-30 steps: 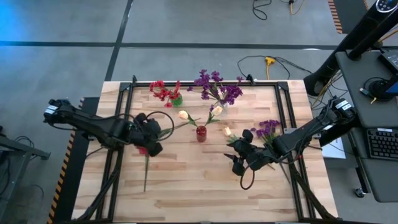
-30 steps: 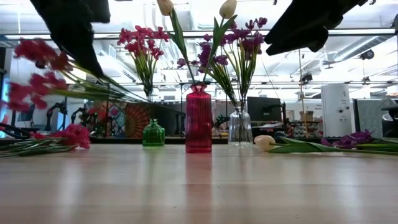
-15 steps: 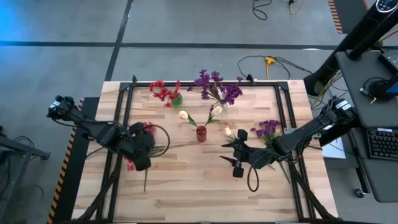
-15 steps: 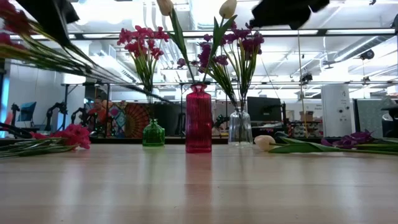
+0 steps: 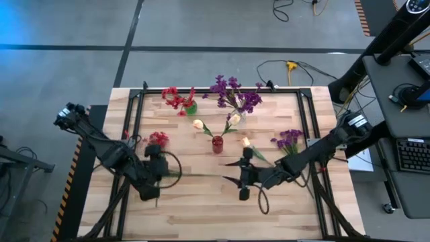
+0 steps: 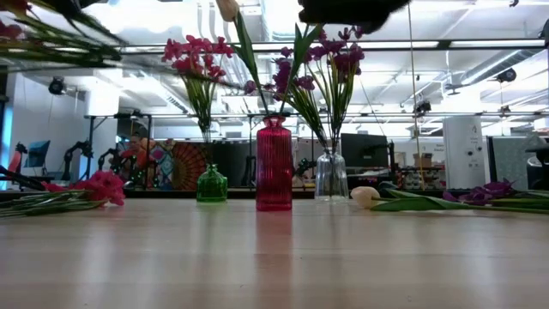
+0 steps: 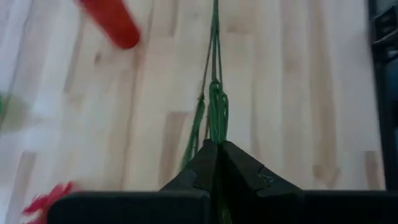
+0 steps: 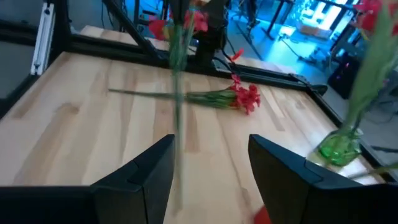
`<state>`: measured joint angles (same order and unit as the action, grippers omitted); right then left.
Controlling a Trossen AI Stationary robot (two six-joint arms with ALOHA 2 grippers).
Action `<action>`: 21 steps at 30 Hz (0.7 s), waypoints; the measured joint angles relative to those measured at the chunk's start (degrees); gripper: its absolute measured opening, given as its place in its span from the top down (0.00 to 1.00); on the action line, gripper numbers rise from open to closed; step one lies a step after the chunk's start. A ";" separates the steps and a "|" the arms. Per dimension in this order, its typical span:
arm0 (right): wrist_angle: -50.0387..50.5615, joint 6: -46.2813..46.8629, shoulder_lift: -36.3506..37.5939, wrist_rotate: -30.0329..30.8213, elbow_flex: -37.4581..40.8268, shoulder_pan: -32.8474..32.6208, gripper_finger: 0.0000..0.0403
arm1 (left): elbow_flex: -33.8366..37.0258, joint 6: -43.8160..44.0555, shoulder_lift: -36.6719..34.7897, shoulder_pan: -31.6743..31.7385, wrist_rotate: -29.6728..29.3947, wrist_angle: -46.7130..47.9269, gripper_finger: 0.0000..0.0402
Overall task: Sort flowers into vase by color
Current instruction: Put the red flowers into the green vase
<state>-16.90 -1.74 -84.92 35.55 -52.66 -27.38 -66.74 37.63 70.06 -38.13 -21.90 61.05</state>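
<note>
My left gripper [image 5: 163, 176] is shut on a red flower sprig, whose thin green stem [image 5: 201, 176] reaches right toward my open right gripper [image 5: 233, 177]. In the right wrist view that stem [image 8: 177, 93] stands blurred just off my right gripper [image 8: 211, 140], touching neither finger. In the low view the sprig's blossoms [image 6: 10, 30] float high at the left. The green vase [image 5: 191, 107] holds red flowers, the clear vase [image 5: 240, 118] purple ones and the red vase [image 5: 217, 143] cream tulips. A second red sprig [image 5: 158, 139] lies flat on the table. My left gripper pinches the sprig's green stem [image 7: 215, 134] between its two shut fingers. They point steeply down onto the stem, whose long thin end runs on past the fingertips. The sprig is lifted clear of the table and roughly level.
A cream tulip [image 5: 246, 142] and a purple sprig [image 5: 289, 140] lie on the table right of the red vase, beside my right arm. The three vases stand in the far middle. Bare wood [image 5: 201, 208] stretches along the near edge.
My left gripper has moved toward the near edge and carried the red sprig up off the table, swinging it until the stem points right. My right gripper has travelled left toward the stem's free end and stayed open.
</note>
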 joint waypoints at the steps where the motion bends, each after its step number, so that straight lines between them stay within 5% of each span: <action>1: 0.14 0.43 -1.15 -0.03 -1.45 0.00 0.51 | 0.02 -0.80 0.66 -0.32 -0.04 -1.49 1.00; 13: 24.69 8.07 -15.11 -4.64 -24.29 0.29 0.51 | -1.85 -6.90 9.82 -0.97 -3.38 -11.24 1.00; 21: 27.55 11.67 -18.95 -12.46 -28.31 2.38 0.45 | -6.23 -8.67 15.22 -0.97 -5.17 -11.48 1.00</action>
<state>10.66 9.93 -103.87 23.09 -80.96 -25.00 -72.97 28.96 85.28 -39.09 -27.07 49.57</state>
